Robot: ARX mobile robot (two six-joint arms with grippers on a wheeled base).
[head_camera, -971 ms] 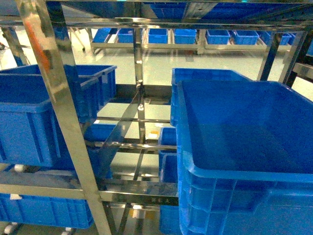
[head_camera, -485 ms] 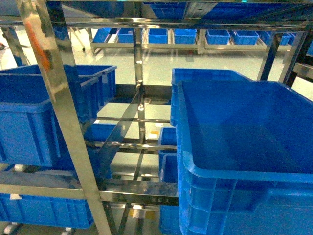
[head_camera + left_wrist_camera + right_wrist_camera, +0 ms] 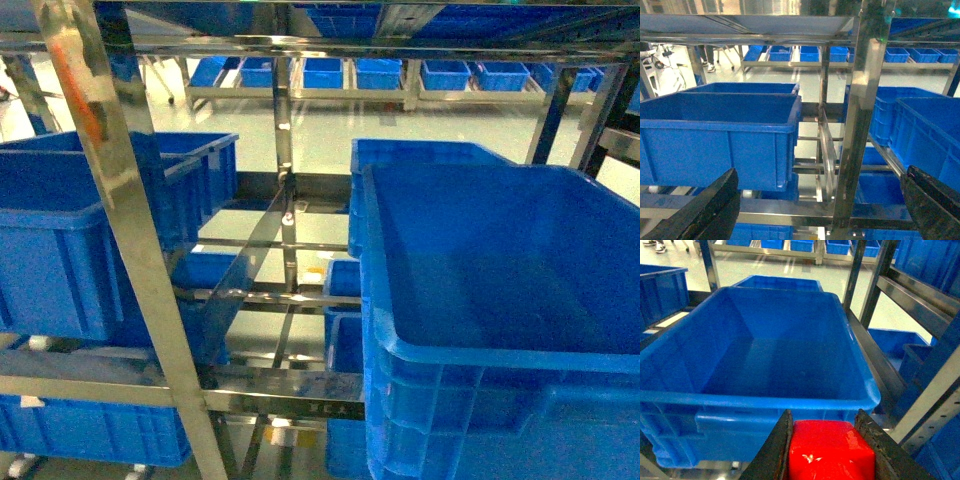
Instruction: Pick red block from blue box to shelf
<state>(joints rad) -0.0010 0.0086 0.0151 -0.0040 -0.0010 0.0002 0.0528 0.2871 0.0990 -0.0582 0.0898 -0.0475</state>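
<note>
I carry the red block (image 3: 831,450) clamped in my right gripper (image 3: 823,447), just short of a blue crate (image 3: 765,400) on the shelf (image 3: 120,230); left gripper (image 3: 820,210) hangs open; next, advance over the crate's rim and release

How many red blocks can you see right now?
1. The red block sits between the right gripper fingers, just in front of a dark blue crate on the shelf. Others may be hidden.
</note>
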